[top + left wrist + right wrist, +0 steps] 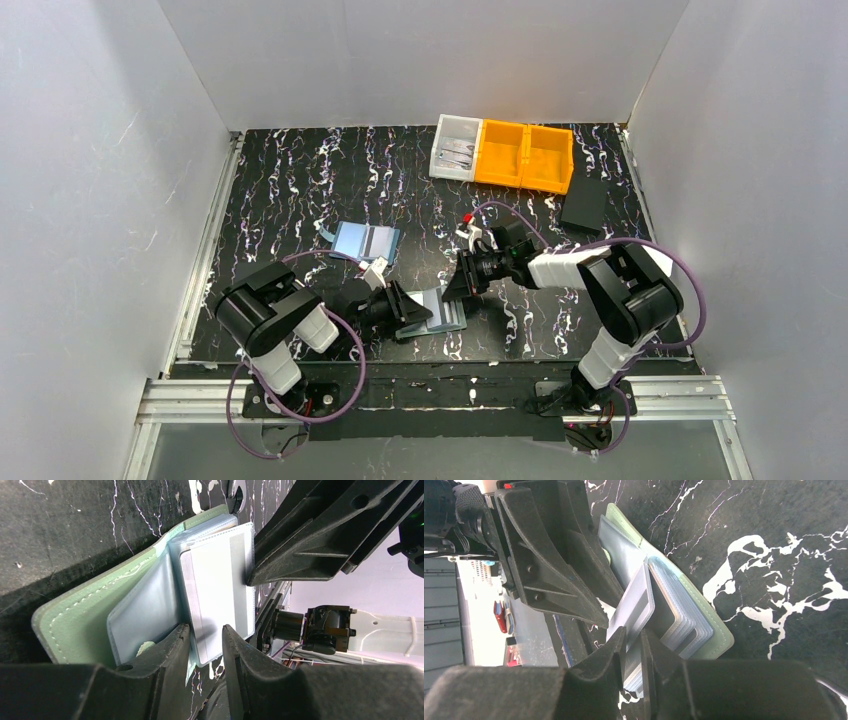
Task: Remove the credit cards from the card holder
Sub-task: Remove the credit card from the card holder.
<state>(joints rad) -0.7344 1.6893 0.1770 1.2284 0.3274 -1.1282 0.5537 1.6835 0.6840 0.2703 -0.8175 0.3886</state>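
The sage-green card holder (447, 310) lies open on the mat between my two grippers, its green cover (75, 620) flat and its clear sleeves fanned out (689, 625). One sleeve stands up with a grey-blue credit card (215, 595) inside. My left gripper (206, 636) is open a little, and that sleeve's lower corner shows in its gap. Opposite it, my right gripper (633, 641) is narrowly open with the upright sleeve (634, 600) between its fingers. One right finger (300, 550) touches the sleeve's far edge. The other credit cards are hidden.
A light-blue flat rectangle with a dark stripe (365, 240) lies behind the left gripper. At the back stand a white tray (455, 147) and two orange bins (523, 155). A black box (583, 205) lies at the right. White walls enclose the mat.
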